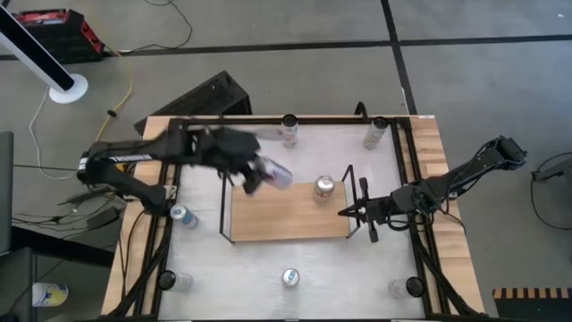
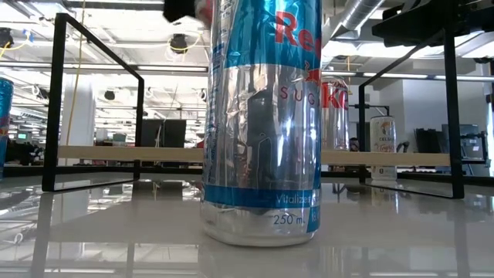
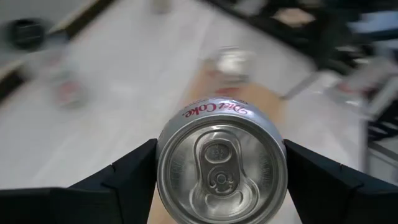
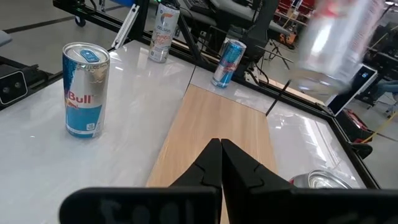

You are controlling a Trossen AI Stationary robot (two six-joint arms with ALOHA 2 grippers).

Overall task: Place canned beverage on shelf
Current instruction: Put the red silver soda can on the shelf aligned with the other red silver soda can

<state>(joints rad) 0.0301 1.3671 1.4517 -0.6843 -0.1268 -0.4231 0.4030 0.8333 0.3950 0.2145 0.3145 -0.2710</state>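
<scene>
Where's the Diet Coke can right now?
In the high view the Diet Coke can sits in the left claw, over the shelf's left end.

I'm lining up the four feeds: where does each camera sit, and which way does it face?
High: overhead, straight down on the shelf, both arms.
Low: table height, behind a Red Bull can; no gripper clear.
Left wrist: past the left gripper holding a Diet Coke can.
Right wrist: past the shut right gripper along the shelf board.
Shared: high and left wrist show the Diet Coke can.

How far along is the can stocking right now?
Done: one can stands on the shelf. In hand: the left end effector carries a Diet Coke can over the shelf's left end. Left: setting it down, then the loose cans, like the Red Bull. The right end effector waits shut.
</scene>
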